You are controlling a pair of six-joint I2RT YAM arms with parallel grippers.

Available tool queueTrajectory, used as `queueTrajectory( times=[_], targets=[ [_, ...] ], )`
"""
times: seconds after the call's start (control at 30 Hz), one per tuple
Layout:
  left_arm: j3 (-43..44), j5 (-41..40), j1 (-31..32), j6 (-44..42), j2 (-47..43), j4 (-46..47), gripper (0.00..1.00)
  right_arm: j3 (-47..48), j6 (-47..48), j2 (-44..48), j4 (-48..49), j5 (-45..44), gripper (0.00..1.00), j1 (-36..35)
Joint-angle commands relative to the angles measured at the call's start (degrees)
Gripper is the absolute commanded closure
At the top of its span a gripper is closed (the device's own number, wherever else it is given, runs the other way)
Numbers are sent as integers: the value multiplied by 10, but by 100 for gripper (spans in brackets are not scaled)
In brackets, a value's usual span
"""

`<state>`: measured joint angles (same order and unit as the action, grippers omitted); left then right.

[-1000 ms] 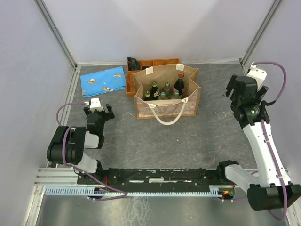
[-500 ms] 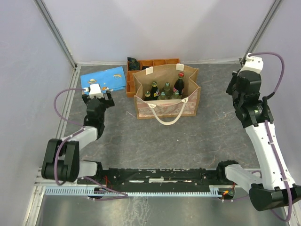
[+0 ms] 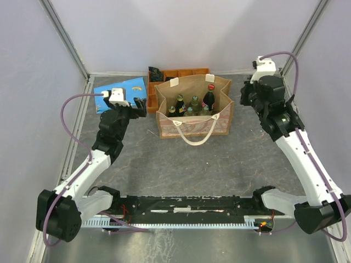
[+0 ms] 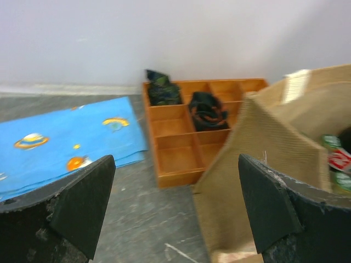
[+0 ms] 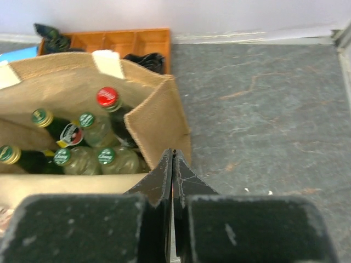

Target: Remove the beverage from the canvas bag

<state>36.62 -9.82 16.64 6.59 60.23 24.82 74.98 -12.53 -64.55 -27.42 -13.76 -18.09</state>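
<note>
The tan canvas bag (image 3: pixel 192 126) stands upright at the back middle of the table, its cream handle hanging down the front. Inside it stand several beverage bottles: green-capped ones (image 5: pixel 106 156) and a dark one with a red cap (image 5: pixel 107 96). My right gripper (image 3: pixel 247 98) hovers just right of the bag's right end, above its rim. In the right wrist view its jaws (image 5: pixel 173 152) are pressed together with nothing between them. My left gripper (image 3: pixel 133 105) is left of the bag, open wide (image 4: pixel 176 160) and empty, with the bag's left wall (image 4: pixel 258 164) by its right finger.
An orange compartment tray (image 3: pixel 189 72) sits behind the bag, with dark items (image 4: pixel 207 111) in its left cells. A blue cloth with a planet print (image 3: pixel 118 94) lies at the back left. Enclosure walls and metal posts ring the table.
My right gripper has shut and swung left toward the bag's right end. My left arm has reached forward and right toward the bag's left side, still open.
</note>
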Motion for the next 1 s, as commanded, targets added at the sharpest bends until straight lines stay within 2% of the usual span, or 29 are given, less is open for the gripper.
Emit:
queueTrajectory(
  times=[0.0, 0.3, 0.6, 0.97],
  targets=[
    [41, 32, 45, 29, -38, -18, 1, 23, 8, -21, 38, 31, 100, -37],
    [80, 68, 111, 32, -57, -60, 1, 44, 19, -83, 52, 33, 100, -99],
    [94, 133, 129, 28, -47, -109, 1, 34, 7, -114, 62, 42, 100, -118],
    [97, 115, 149, 60, -31, -132, 1, 9, 14, -128, 66, 34, 100, -135]
  ],
)
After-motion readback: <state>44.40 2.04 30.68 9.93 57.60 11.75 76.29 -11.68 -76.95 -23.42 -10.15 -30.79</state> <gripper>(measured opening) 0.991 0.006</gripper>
